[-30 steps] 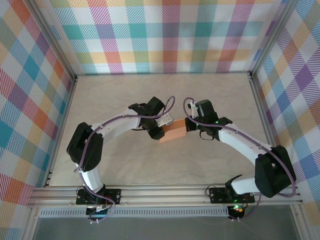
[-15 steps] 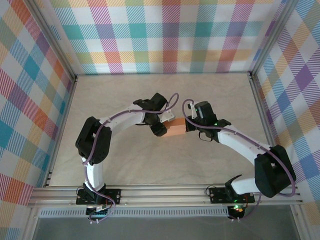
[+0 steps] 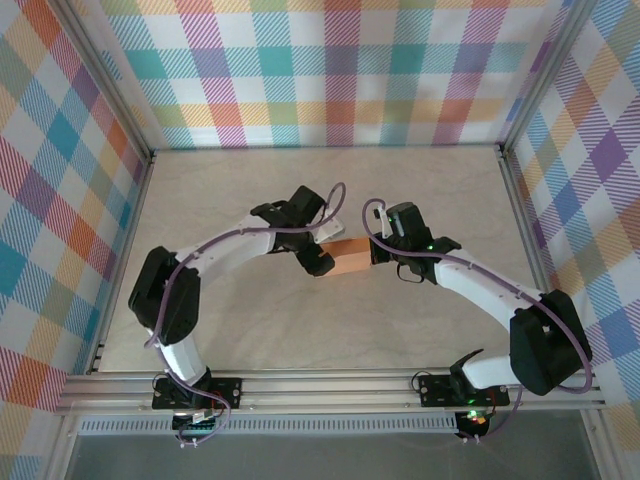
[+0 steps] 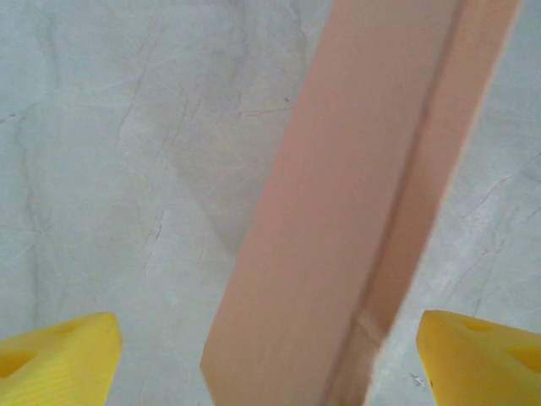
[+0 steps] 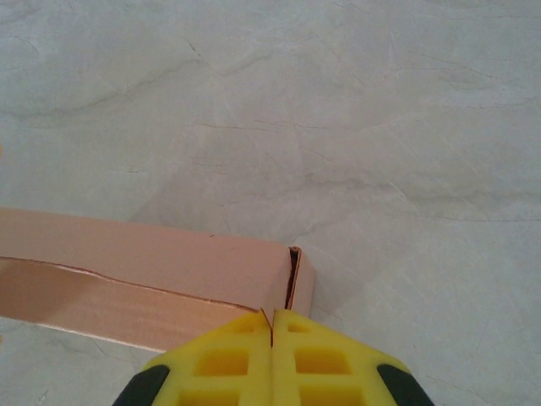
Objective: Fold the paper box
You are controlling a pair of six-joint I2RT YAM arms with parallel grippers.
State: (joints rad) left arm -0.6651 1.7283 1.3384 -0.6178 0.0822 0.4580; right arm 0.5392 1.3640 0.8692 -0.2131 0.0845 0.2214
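L gripper (image 4: 270, 353): yellow fingers wide apart, straddling the salmon-orange thin-card rectangular paper box (image 4: 338, 211), no contact visible. R gripper (image 5: 270, 347): yellow fingers pressed together, tips at box's end corner; card is pinched. Box is held up mid-table above pale marbled tabletop (image 3: 250, 320), btwn both grippers.

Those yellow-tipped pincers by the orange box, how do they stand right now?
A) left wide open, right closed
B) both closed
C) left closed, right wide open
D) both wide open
A: in the left wrist view the left pincer has its yellow fingertips far apart on either side of the paper box, while the right pincer has its fingertips pressed together at the box's corner.
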